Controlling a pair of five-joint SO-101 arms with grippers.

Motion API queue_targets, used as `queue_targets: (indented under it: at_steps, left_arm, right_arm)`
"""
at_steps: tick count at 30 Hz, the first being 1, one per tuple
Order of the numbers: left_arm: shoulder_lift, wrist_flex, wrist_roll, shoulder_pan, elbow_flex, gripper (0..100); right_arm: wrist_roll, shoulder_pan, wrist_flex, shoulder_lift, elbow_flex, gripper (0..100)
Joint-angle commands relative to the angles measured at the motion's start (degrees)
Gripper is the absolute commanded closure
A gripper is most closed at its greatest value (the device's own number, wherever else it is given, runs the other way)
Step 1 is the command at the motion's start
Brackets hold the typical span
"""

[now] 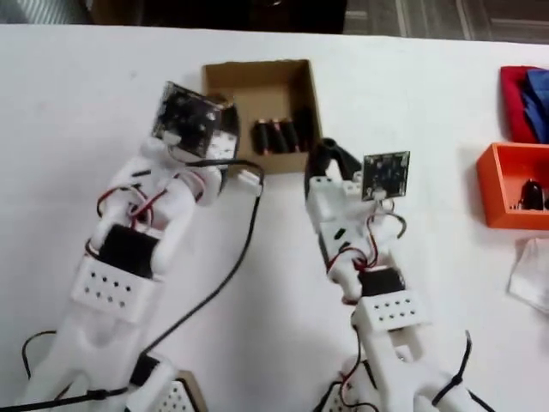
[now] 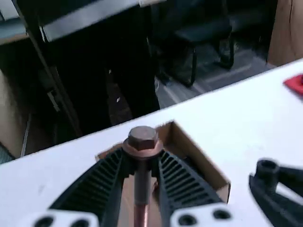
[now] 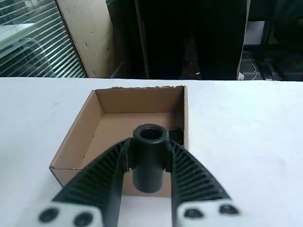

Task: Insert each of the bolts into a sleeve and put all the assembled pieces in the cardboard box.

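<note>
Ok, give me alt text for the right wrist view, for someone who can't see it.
The right gripper is shut on a black sleeve, its open bore showing. Beyond it, an open cardboard box sits on the white table.

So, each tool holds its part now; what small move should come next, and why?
Probably carry the left tool with its bolt over to the right tool and line the shank up with the hole of the sleeve held there. The bore is open, the two parts are apart, and the cardboard box should get assembled pieces only.
</note>
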Motion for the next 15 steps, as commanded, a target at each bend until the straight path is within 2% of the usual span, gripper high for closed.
queue_targets:
  at_steps: [1,4,9,15]
  left_arm:
    - [-2.02,-11.34,8.09,4.84,-0.92,97]
    - [-1.58,-15.03,10.37,9.58,-0.92,97]
    - [-1.49,-14.86,10.29,13.01,-0.4,97]
    - [-1.41,-12.31,10.29,12.75,-0.31,97]
  right_arm:
    - [-0.09,-2.51,-7.96,3.38,-0.88,97.5]
    - [2.02,-5.85,-13.41,6.73,-0.88,97.5]
    - [14.86,-9.1,-16.31,9.45,-0.88,97.5]
    - [16.09,-7.6,-22.2,9.45,-0.88,97.5]
